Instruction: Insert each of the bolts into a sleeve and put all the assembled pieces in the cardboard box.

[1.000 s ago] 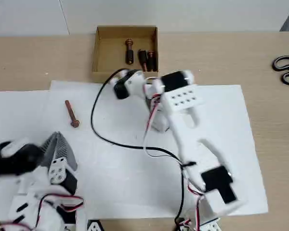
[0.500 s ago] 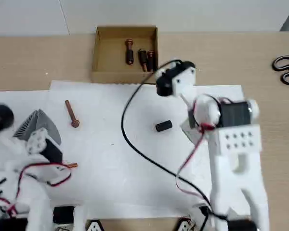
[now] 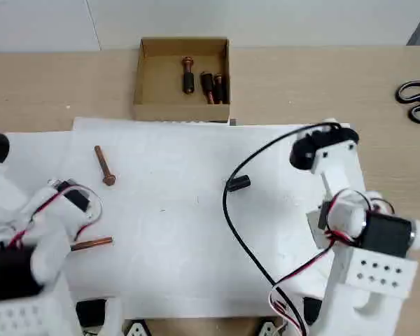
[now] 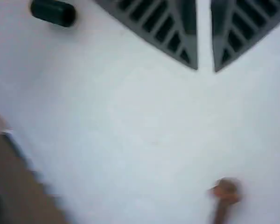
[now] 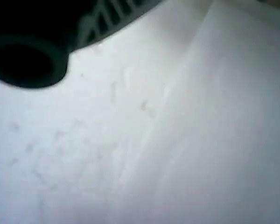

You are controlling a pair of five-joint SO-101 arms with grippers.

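Observation:
The cardboard box (image 3: 150, 77) at the back holds three bolts in black sleeves (image 3: 187, 75). One loose copper bolt (image 3: 103, 165) lies on the left of the white paper (image 3: 182, 245). A second bolt (image 3: 92, 243) lies close beside my left arm (image 3: 28, 245). A black sleeve (image 3: 238, 183) lies mid-paper, also seen far off as the sleeve (image 4: 52, 11). My left gripper (image 4: 205, 69) hangs over bare paper, slightly open and holding nothing, with a bolt head (image 4: 225, 190) nearby. My right arm (image 3: 364, 238) stands at the paper's right side; part of my right gripper (image 5: 102, 18) shows dark over the paper.
Black-handled scissors (image 3: 416, 98) lie on the wooden table (image 3: 301, 77) at the far right. A black cable (image 3: 231, 217) loops from the right arm across the paper near the sleeve.
My right arm has pulled back from the box to the front right, uncovering the sleeve. My left arm has shifted, uncovering the bolt beside it.

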